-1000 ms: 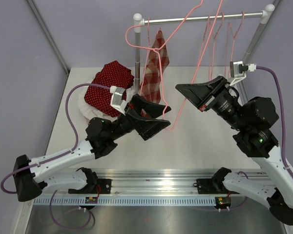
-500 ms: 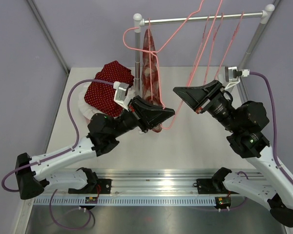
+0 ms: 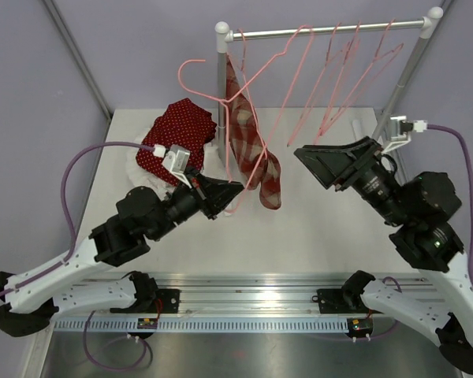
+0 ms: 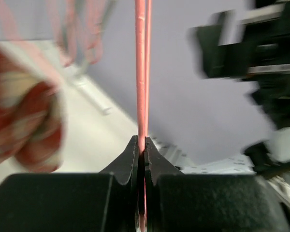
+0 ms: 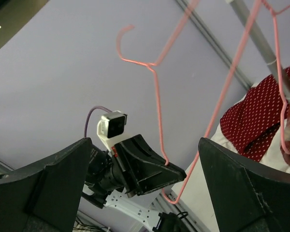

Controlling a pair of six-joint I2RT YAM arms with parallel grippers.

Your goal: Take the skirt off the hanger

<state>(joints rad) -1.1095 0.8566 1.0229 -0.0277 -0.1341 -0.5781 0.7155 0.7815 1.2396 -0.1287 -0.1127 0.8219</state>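
The red-and-white plaid skirt [image 3: 251,146] hangs in a long fold from a pink wire hanger [image 3: 221,94] on the rail. My left gripper [image 3: 230,194] is shut on the lower wire [image 4: 141,72] of an empty hanger, which runs straight up from between the closed fingers [image 4: 128,157]. The skirt [image 4: 31,121] shows as a blur to the left in that view. My right gripper [image 3: 309,156] stands open to the right of the skirt, touching nothing. In the right wrist view the gripper [image 5: 145,141] frames the hanger [image 5: 157,92] and the left gripper [image 5: 157,169] pinching it.
A red polka-dot garment [image 3: 180,130] lies heaped on white cloth at the back left of the table. Several empty pink hangers [image 3: 343,71] hang on the rail [image 3: 331,30] between its two posts. Grey walls close in the left and right sides.
My left gripper shut on the empty hanger's lower wire and drew it left. My right gripper let go of the hanger, opened and backed off. The skirt swung into a narrow fold.
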